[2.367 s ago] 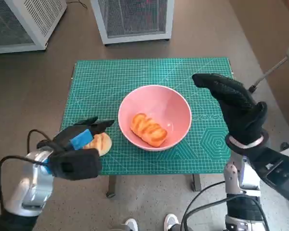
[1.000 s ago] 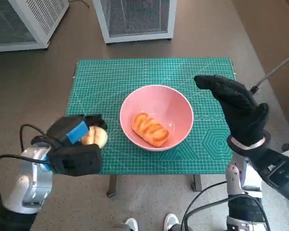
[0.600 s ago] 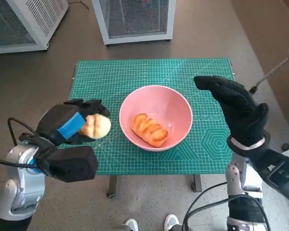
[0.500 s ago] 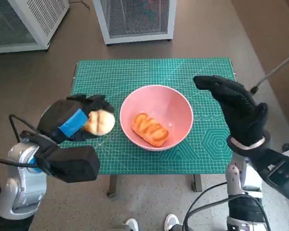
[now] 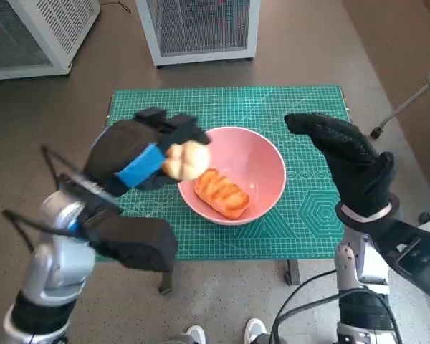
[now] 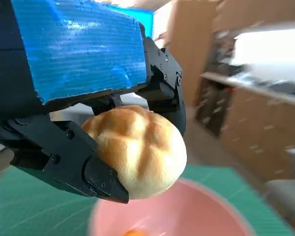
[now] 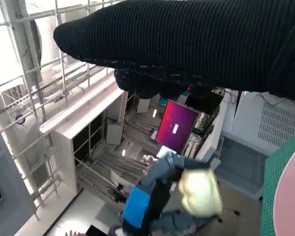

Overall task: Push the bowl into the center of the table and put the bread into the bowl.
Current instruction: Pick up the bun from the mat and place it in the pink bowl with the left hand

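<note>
A pink bowl (image 5: 254, 154) stands near the middle of the green mat, with a long glazed bread (image 5: 221, 192) lying inside it. My left hand (image 5: 140, 154) holds a round bread roll (image 5: 186, 159) in the air over the bowl's left rim. The left wrist view shows that roll (image 6: 137, 150) pinched in the black fingers (image 6: 64, 157) above the bowl (image 6: 187, 211). My right hand (image 5: 344, 154) hovers to the right of the bowl, fingers together, holding nothing. In the right wrist view the glove (image 7: 196, 44) fills the top and the left hand (image 7: 152, 201) with the roll (image 7: 199, 194) shows below.
The green cutting mat (image 5: 165, 115) covers the small table. Two white mesh cabinets (image 5: 201, 29) (image 5: 29, 32) stand on the floor behind it. A grey pole (image 5: 405, 107) leans at the right. Shoes (image 5: 193, 335) show below the table's front edge.
My left hand has lifted the round roll from the mat's front left and carried it up and right to the bowl's rim. The right hand and bowl have stayed put.
</note>
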{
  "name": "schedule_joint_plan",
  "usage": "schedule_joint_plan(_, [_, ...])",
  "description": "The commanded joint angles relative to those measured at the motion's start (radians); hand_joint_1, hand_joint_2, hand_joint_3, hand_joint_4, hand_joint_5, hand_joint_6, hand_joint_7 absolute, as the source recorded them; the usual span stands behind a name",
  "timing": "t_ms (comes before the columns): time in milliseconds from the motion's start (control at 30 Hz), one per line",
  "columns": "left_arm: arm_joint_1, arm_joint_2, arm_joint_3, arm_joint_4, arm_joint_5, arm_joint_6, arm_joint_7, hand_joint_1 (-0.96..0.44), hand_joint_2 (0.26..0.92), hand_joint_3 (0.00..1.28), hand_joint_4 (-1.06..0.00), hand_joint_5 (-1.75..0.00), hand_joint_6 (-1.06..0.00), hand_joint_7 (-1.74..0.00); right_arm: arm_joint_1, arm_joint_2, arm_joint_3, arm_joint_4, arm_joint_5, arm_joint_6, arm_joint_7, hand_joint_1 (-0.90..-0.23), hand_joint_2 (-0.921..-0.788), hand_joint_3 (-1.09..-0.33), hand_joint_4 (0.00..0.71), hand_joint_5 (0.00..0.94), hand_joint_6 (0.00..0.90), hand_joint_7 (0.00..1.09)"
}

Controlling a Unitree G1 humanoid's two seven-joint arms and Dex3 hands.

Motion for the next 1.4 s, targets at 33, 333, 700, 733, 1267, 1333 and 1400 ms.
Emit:
schedule_joint_plan(33, [-0.052, -0.035, -0.033, 0.076, 0.009, -0.044, 0.032, 0.00, 0.902, 0.04, -0.81, -1.01, -0.63, -1.18, 0.018, -0.006, 0.000, -0.003, -0.002, 0.014, 0.007, -0.492, -0.921, -0.571, 0.314, 0.001, -0.001, 0.61])
schedule_joint_plan(333, [-0.118, -0.103, -0.085, 0.241, 0.012, -0.103, 0.070, 0.00, 0.920, 0.04, -0.79, -1.07, -0.58, -1.20, 0.023, -0.008, -0.005, -0.001, -0.009, 0.002, 0.004, -0.494, -0.921, -0.567, 0.315, 0.002, -0.001, 0.61])
schedule_joint_plan(700, [-0.135, -0.140, -0.139, 0.401, 0.030, -0.097, 0.054, -0.17, 0.871, 0.10, -0.43, -0.47, -0.33, -0.65, 0.029, -0.006, -0.010, 0.005, -0.019, -0.019, -0.002, -0.487, -0.921, -0.566, 0.319, 0.003, -0.001, 0.61])
schedule_joint_plan(733, [-0.134, -0.137, -0.146, 0.407, 0.031, -0.098, 0.045, -0.19, 0.874, 0.09, -0.42, -0.39, -0.33, -0.59, 0.029, -0.006, -0.011, 0.006, -0.019, -0.021, -0.002, -0.487, -0.921, -0.566, 0.319, 0.003, -0.001, 0.61])
schedule_joint_plan(1267, [-0.105, -0.123, -0.134, 0.438, -0.038, -0.137, -0.006, -0.44, 0.906, 0.02, -0.18, 0.00, -0.23, -0.25, 0.032, -0.004, -0.011, -0.003, -0.030, -0.027, -0.014, -0.486, -0.921, -0.564, 0.322, 0.004, -0.001, 0.61])
schedule_joint_plan(1333, [-0.099, -0.119, -0.130, 0.433, -0.042, -0.141, -0.004, -0.44, 0.908, 0.01, -0.17, 0.00, -0.21, -0.24, 0.032, -0.003, -0.010, -0.005, -0.032, -0.026, -0.016, -0.486, -0.921, -0.565, 0.323, 0.004, -0.001, 0.61])
schedule_joint_plan(1400, [-0.091, -0.116, -0.121, 0.426, -0.053, -0.147, -0.004, -0.45, 0.910, 0.01, -0.15, 0.00, -0.20, -0.23, 0.031, -0.003, -0.009, -0.007, -0.033, -0.025, -0.018, -0.486, -0.921, -0.565, 0.323, 0.004, -0.001, 0.61])
